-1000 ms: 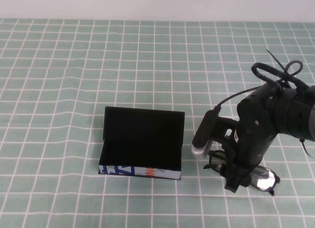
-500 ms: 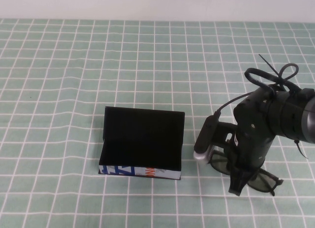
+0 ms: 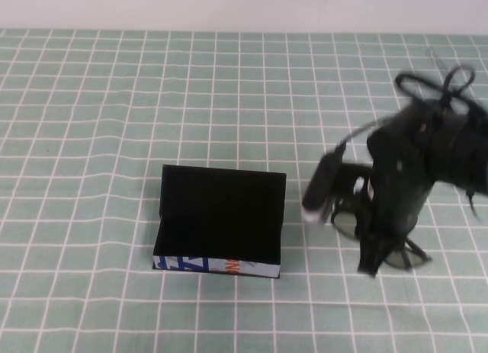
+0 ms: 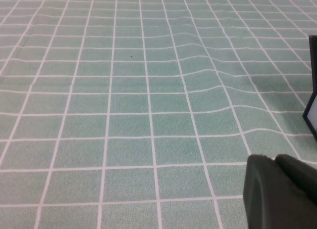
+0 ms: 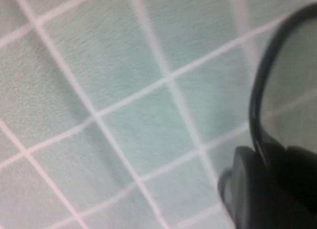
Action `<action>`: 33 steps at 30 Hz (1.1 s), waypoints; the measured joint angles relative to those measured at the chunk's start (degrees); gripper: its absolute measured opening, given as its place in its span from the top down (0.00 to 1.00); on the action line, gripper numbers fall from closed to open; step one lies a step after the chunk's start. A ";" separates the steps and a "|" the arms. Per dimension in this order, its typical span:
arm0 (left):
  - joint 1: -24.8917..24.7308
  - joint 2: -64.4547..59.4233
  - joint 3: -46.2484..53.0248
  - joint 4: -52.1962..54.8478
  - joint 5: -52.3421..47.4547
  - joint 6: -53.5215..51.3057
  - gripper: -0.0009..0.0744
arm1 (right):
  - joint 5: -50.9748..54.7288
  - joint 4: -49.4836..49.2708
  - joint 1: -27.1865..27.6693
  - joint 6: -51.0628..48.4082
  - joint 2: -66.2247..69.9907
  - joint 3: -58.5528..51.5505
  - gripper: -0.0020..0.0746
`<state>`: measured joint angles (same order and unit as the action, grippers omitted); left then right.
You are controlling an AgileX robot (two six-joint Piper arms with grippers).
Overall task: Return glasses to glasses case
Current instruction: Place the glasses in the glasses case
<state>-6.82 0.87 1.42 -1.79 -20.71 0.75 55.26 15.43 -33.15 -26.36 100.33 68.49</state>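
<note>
The right gripper [image 3: 371, 267] is pointing down at the table right of the glasses case [image 3: 219, 222], and its dark fingers are clamping the frame of the glasses [image 3: 396, 254]; in the right wrist view the thin black rim of the glasses [image 5: 262, 90] is curving up out of the dark finger [image 5: 267, 189] with the checked cloth blurred beneath it. The glasses are hanging at the fingertips with one lens showing right of the gripper and another dark lens left of it, behind the arm; whether they are touching the cloth or hanging just above it cannot be told. The right arm is leaning in from the right edge of the high view, its cable looping above the wrist. The glasses case is sitting open near the middle of the tablecloth [image 3: 91, 139], well apart from the glasses, its lid standing upright at the far side and its blue, white and orange strip facing the robot. The left gripper [image 4: 282, 189] is showing only in the left wrist view as a dark shape low over the green checked cloth; its finger spacing cannot be told. A dark edge of the case [image 4: 312, 90] is peeking in at that view's border.
</note>
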 joint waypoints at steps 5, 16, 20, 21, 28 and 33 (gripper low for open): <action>0.00 0.00 0.00 0.00 0.00 0.00 0.99 | 6.44 -0.02 0.00 0.00 -2.13 8.38 0.86; 0.00 0.00 0.00 0.00 0.00 0.00 0.99 | 14.62 -15.43 0.00 -6.72 -3.43 23.44 0.88; 0.00 0.00 0.00 0.00 0.00 0.00 0.99 | 15.14 -20.58 -1.83 -9.68 -3.43 24.79 0.88; 0.00 0.00 0.00 0.00 0.00 0.00 0.99 | 15.26 -20.58 -2.55 -9.95 -3.43 24.84 0.88; 0.00 0.00 0.00 0.00 0.00 0.00 0.99 | 15.48 -17.22 -10.46 -10.34 -0.95 25.13 0.88; 0.00 0.00 0.00 0.00 0.00 0.00 0.99 | 15.48 -11.84 -15.03 -10.34 4.02 25.13 0.88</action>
<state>-6.82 0.87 1.42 -1.79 -20.71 0.75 70.74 3.59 -48.18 -36.69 104.34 93.62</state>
